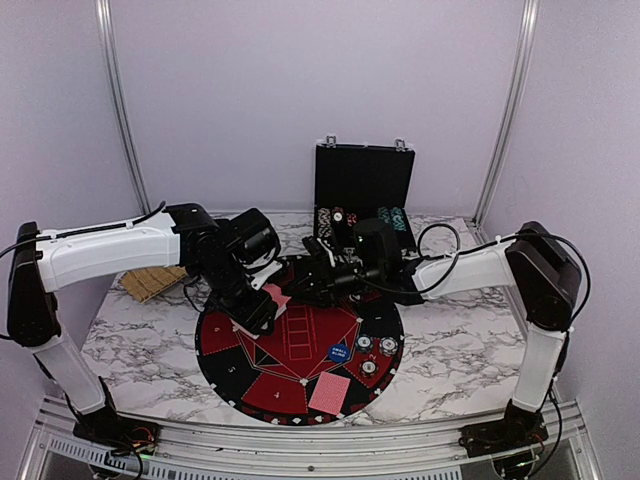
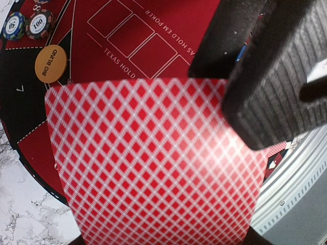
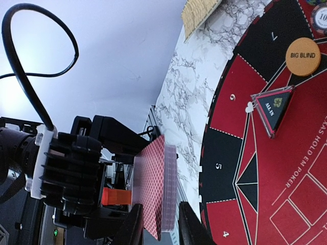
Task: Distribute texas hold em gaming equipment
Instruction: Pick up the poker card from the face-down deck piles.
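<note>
**Deck held over the mat, both grippers on it**

Far left on the white marbled table point(image 1: 130, 330) lies a tan woven piece point(image 1: 150, 283), half tucked under the left arm, so its shape is hard to read. That arm reaches in from the left, forearm level and wrist bent down over the left edge of the round black-and-red numbered mat point(image 1: 232, 368).

The left gripper point(image 1: 262, 305) is clamped on the deck of red-backed playing cards point(image 2: 153, 163), jaws set to the deck's thickness. In its wrist view the top card fills the lower middle of the frame. One ribbed black finger point(image 2: 271, 87) lies over its right corner, and the other finger is hidden beneath.

Just beyond the deck on the mat sits the orange "BIG BLIND" disc point(image 2: 51, 64), seen only by the wrist cameras. Beside it is a clear triangular "ALL IN" marker point(image 3: 273, 107).

Centre now: the right gripper point(image 3: 161, 214) meets the deck from the right. Its jaws are narrowly apart on either side of the deck's edge. I cannot tell whether they actually pinch it.

Right of centre on the mat are a blue disc point(image 1: 340, 352), three stripe-edged chips point(image 1: 388, 345) and one face-down card point(image 1: 330, 393) at the near rim.

Behind stands the open black case point(image 1: 363, 180), with its chip rows partly blocked by the right wrist. The right arm stretches low from its post on the right.
</note>
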Controlling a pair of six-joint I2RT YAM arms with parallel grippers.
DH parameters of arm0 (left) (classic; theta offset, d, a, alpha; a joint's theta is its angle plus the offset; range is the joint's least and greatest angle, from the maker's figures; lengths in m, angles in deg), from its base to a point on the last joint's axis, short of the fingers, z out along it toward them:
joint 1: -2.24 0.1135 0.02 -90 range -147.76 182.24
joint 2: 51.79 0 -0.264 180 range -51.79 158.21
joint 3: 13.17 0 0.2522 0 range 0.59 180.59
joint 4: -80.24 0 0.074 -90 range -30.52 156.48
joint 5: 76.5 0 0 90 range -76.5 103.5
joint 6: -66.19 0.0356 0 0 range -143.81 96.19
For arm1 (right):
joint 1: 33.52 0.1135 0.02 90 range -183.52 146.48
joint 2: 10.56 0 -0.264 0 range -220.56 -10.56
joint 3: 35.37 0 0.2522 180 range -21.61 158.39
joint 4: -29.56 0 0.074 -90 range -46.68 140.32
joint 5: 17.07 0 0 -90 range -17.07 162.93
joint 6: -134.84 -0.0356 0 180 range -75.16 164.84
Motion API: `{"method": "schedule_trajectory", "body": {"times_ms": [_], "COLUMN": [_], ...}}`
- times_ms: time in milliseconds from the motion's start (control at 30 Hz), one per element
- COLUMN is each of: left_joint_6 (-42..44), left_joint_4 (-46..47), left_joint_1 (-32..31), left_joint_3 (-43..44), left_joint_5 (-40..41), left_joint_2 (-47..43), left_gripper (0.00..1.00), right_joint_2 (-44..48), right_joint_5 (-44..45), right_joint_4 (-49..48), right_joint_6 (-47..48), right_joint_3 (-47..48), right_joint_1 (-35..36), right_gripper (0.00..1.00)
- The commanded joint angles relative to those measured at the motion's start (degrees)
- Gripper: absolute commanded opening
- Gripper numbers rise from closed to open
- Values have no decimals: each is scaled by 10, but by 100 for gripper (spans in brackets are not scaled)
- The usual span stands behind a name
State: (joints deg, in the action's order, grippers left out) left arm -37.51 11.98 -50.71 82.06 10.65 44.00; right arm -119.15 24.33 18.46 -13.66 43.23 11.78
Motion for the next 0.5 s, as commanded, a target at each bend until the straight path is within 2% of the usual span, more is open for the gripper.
{"method": "schedule_trajectory", "body": {"times_ms": [0, 200, 467], "left_joint_6": [1, 2, 3], "left_joint_4": [1, 1, 1], "left_joint_1": [-1, -1, 0], "left_joint_3": [2, 4, 4], "left_joint_5": [7, 7, 5], "left_joint_2": [-8, -5, -3], "left_gripper": [42, 42, 42], "right_joint_2": [14, 13, 16], "right_joint_5": [-7, -11, -11], "right_joint_4": [-13, -13, -11], "right_joint_6": [1, 1, 1], "right_joint_3": [-4, -3, -3], "right_joint_1": [2, 3, 0], "right_gripper": [22, 18, 5]}}
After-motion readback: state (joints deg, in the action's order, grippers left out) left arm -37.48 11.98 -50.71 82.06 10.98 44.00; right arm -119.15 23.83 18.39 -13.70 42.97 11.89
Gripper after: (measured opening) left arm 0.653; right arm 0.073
